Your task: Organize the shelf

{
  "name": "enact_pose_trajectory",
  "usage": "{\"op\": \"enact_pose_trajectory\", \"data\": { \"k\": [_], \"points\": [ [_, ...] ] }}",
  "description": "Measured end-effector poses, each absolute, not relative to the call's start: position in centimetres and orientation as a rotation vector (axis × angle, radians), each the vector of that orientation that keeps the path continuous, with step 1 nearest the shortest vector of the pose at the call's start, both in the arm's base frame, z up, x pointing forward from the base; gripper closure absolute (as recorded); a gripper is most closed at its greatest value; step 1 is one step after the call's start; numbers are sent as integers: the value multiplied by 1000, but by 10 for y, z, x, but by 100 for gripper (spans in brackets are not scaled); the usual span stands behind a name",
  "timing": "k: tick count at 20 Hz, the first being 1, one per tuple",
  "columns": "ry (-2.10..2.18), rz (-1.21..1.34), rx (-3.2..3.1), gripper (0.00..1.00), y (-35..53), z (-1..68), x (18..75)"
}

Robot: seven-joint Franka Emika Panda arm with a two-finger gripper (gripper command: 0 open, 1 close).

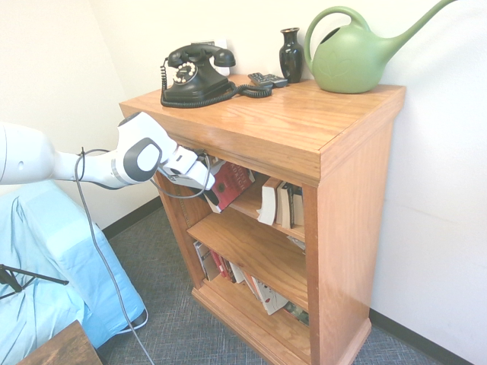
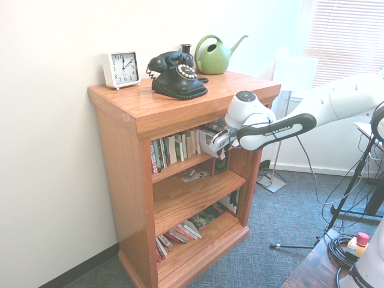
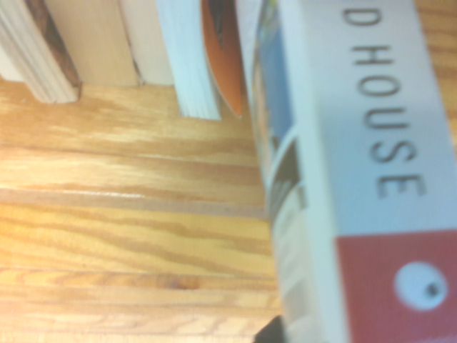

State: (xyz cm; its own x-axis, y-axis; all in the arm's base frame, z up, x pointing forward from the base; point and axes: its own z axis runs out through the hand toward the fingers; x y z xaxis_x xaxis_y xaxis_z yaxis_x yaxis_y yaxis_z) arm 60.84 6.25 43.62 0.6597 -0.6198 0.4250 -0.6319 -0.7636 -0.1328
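Both exterior views: clock (image 2: 121, 69) atop shelf (image 2: 180, 105)

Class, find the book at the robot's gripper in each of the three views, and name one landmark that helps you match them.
First exterior view: the red-covered book tilts out of the shelf's top tier, at the gripper, left of centre.
Second exterior view: only its pale edge shows, right of centre, beside the gripper.
Wrist view: its white-and-red spine fills the right side.
Shared landmark: the top tier's row of books.
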Motion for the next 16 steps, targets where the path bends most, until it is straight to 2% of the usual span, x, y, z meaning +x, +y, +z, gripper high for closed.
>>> {"op": "enact_pose_trajectory", "data": {
  "k": [4,16],
  "points": [
    [-1056,736,2844,0,67,444,601],
    [-997,740,2881,0,94,447,527]
  ]
}}
